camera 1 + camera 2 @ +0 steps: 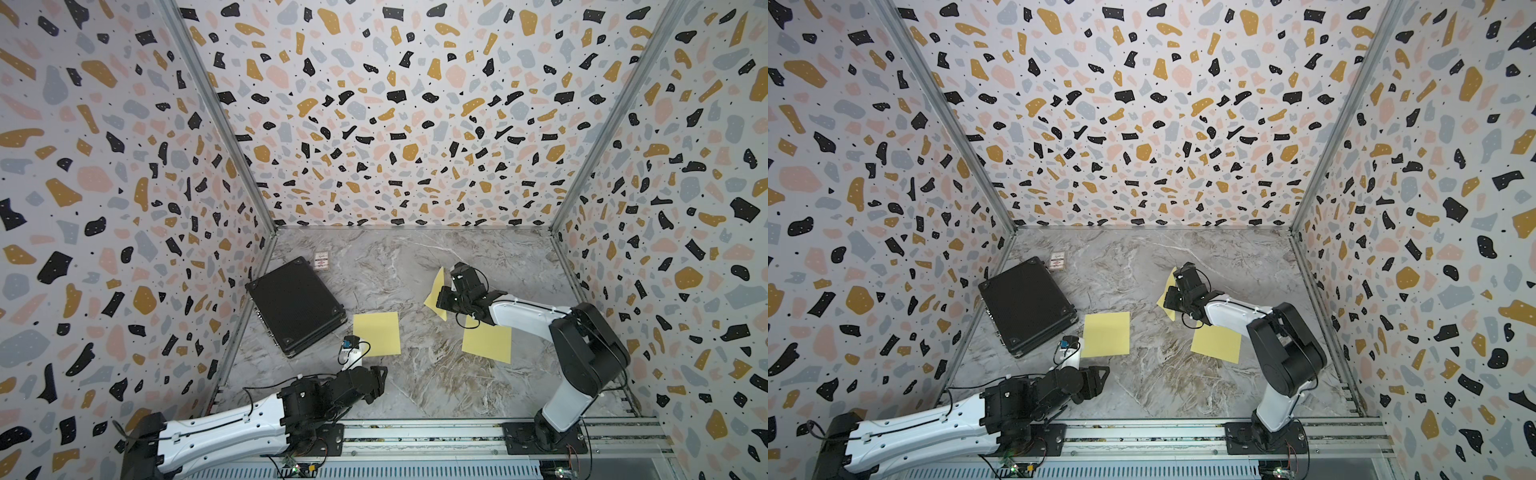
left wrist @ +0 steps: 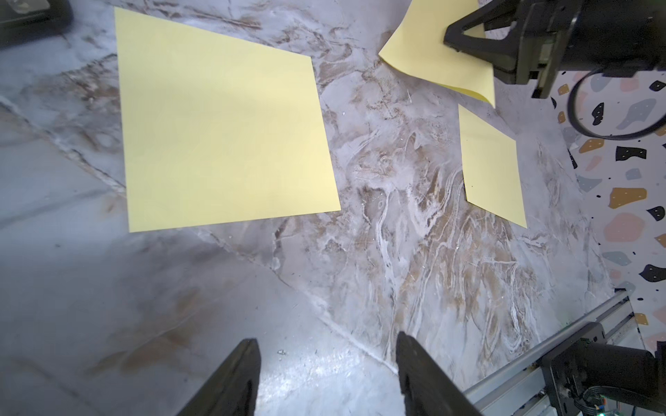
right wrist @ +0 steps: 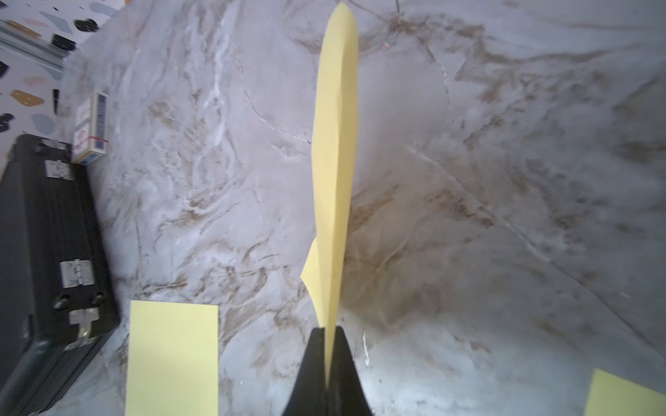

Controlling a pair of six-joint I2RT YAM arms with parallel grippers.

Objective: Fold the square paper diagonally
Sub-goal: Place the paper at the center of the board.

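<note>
- Yellow held paper (image 3: pixel 333 144): pinched edge-on in your right gripper (image 3: pixel 327 363), lifted clear of the marble table (image 1: pixel 415 374), long axis running straight out from the jaws.
- Flat sheet (image 1: pixel 376 333) lies just ahead of your left gripper (image 2: pixel 326 378); jaws spread, empty.
- Right arm nearer the fold.

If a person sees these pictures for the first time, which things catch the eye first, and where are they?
The yellow paper pinched in the shut right gripper stands out, lifted above the marble table. Two more yellow sheets lie flat: one near the open left gripper, another under the right arm. A black case sits by the left wall.
</note>
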